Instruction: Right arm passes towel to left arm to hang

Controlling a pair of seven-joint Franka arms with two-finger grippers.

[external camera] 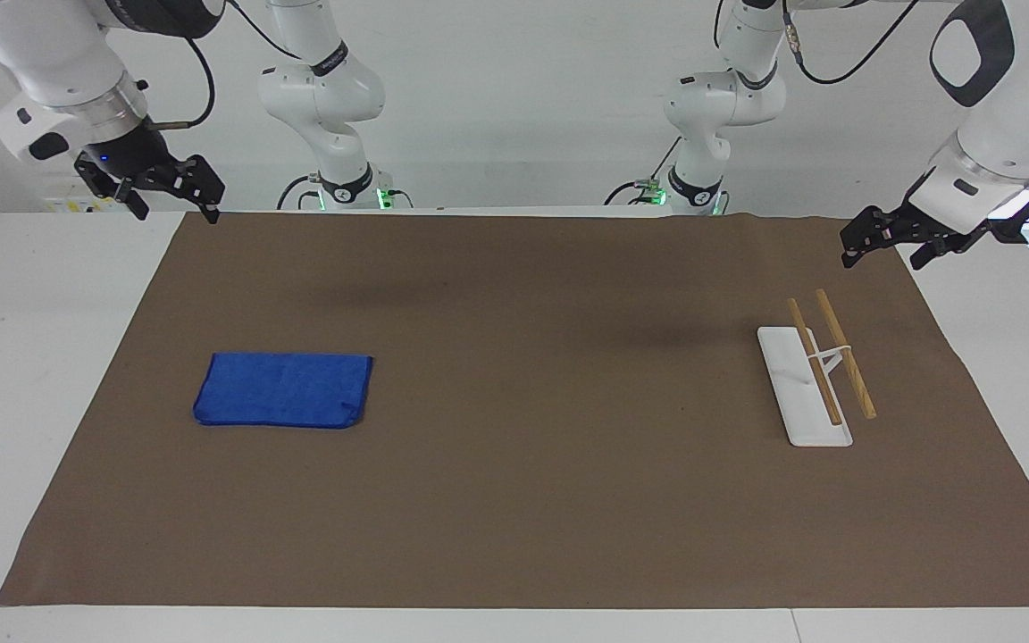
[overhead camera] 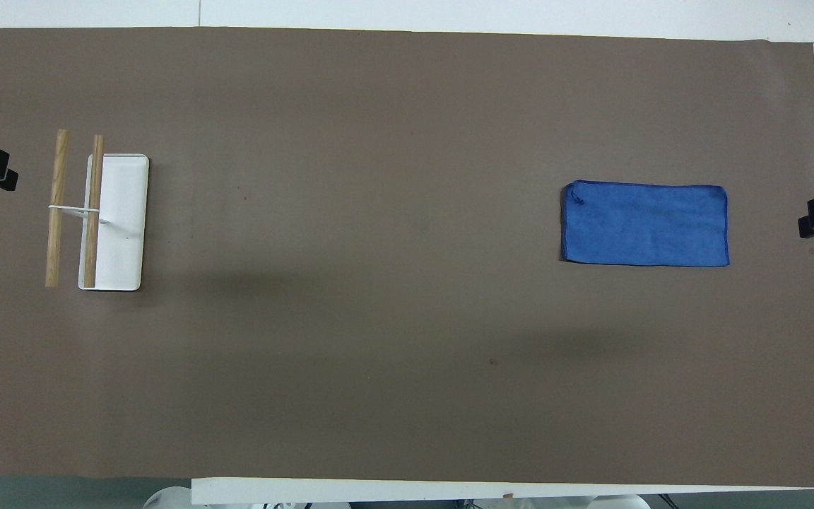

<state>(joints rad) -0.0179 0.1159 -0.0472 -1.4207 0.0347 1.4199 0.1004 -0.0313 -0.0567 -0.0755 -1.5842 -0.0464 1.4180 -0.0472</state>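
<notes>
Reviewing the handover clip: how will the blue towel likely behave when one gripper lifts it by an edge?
The towel lies flat and folded on the brown mat, so it will probably droop and unfold. Its fuzzy surface suggests a secure, non-slippery pinch.

No legible text, labels, brands or numbers anywhere. Small dark band marking on one arm's joint; too fine to read.
</notes>
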